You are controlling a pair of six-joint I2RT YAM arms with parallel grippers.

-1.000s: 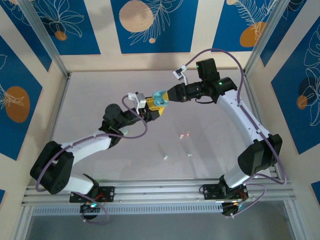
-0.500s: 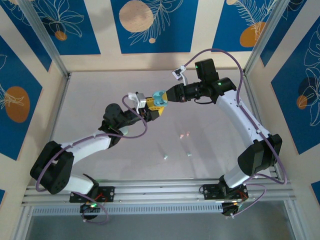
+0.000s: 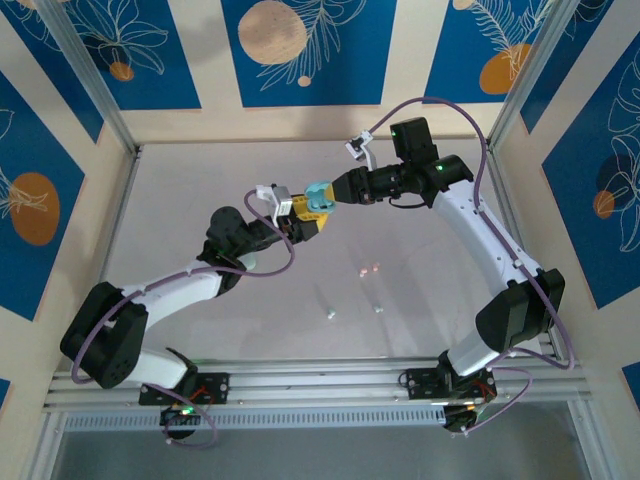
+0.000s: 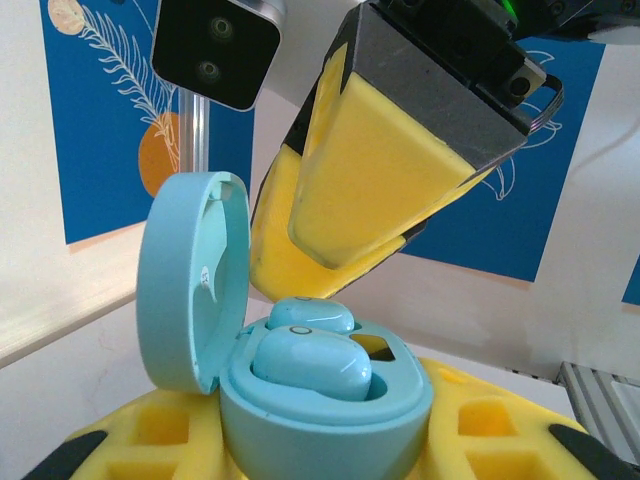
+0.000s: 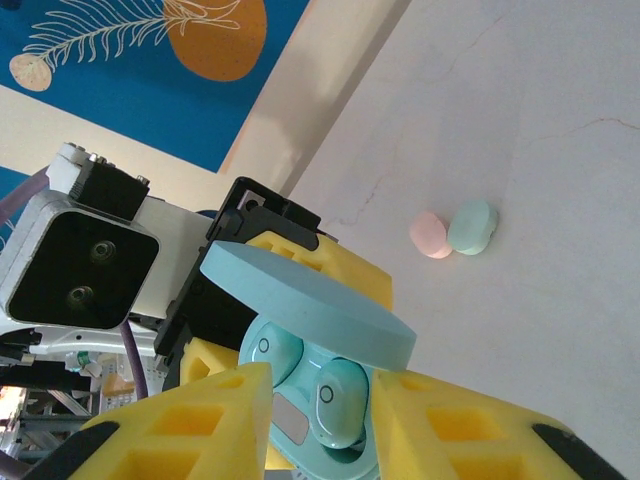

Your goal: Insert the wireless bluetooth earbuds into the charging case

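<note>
I hold the mint charging case (image 4: 330, 420) clamped between my left jaws, lid tipped back, so its pockets face the right jaws, which hover just above, parted a little and gripping nothing. Two glossy mint earbuds (image 4: 310, 362) sit snug side by side in the case, just under the right jaws' tips.

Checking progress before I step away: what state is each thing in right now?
Case: lid open.
Buds: two seated in the case.
Left gripper: shut on the case.
Right gripper: slightly open, empty, just above the buds.
Pink piece, mint piece: loose on the table, touching.
</note>
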